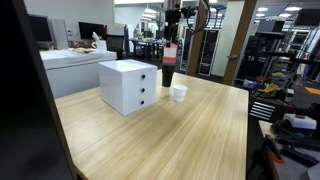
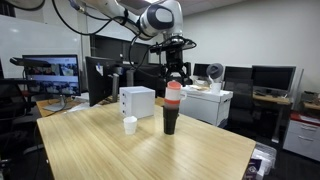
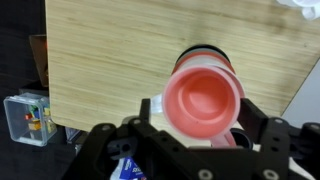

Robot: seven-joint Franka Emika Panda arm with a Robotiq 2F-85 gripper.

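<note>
A pink cup [image 3: 205, 95] fills the wrist view, with my gripper's [image 3: 200, 108] two black fingers closing toward its left and right sides. In both exterior views the pink cup [image 2: 173, 92] [image 1: 169, 52] sits upright atop other cups stacked in a tall black cup [image 2: 171, 120] [image 1: 167, 76] standing on the wooden table [image 2: 150, 155]. The gripper [image 2: 177, 74] [image 1: 172, 32] comes straight down from above onto the pink cup's upper part. Only the black cup's rim [image 3: 200, 50] shows in the wrist view.
A white drawer unit [image 1: 128, 85] [image 2: 137, 102] stands on the table beside the cups. A small white cup [image 1: 179, 93] [image 2: 130, 125] sits close by. A clear box [image 3: 25, 118] lies past the table edge. Desks with monitors [image 2: 50, 72] surround the table.
</note>
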